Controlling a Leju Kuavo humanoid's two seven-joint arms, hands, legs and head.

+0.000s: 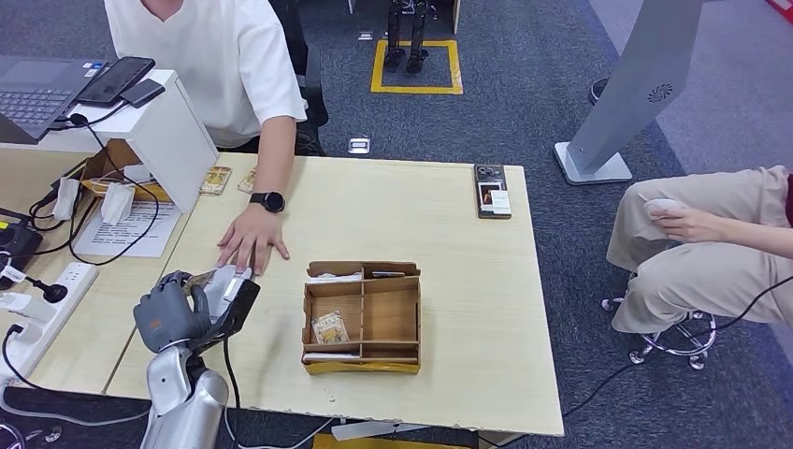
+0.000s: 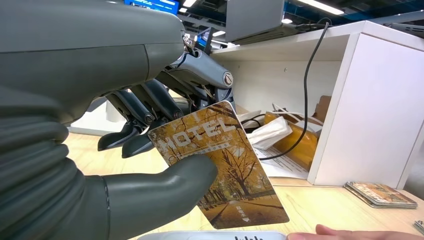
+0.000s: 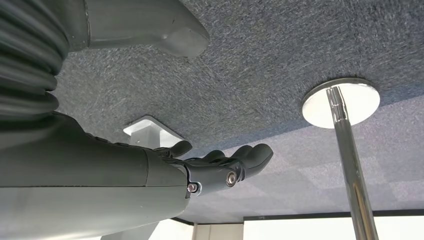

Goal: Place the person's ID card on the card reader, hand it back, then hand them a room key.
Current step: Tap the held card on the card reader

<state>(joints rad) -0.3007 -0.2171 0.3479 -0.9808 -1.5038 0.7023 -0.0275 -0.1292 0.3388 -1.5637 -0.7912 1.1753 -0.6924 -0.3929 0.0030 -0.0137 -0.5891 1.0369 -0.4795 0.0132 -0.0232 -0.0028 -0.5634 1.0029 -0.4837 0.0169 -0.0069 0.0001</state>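
My left hand (image 1: 171, 313) pinches a golden card (image 2: 220, 165) printed HOTEL with autumn trees, held between thumb (image 2: 160, 187) and fingers. The card (image 1: 199, 278) hangs just over the card reader (image 1: 234, 297) at the table's front left; the reader's pale top edge (image 2: 210, 235) sits right below the card. A person's hand (image 1: 251, 241) lies flat on the table just behind the reader, fingertips (image 2: 350, 233) close to it. My right hand (image 3: 220, 167) hangs beside me over the carpet, fingers apart and holding nothing.
A cardboard organizer (image 1: 362, 316) with a card (image 1: 330, 327) in one compartment stands right of the reader. Stacked cards (image 1: 216, 180) lie by a white shelf (image 1: 173, 131). A phone (image 1: 493, 191) rests at the far edge. Another person (image 1: 711, 234) sits at the right.
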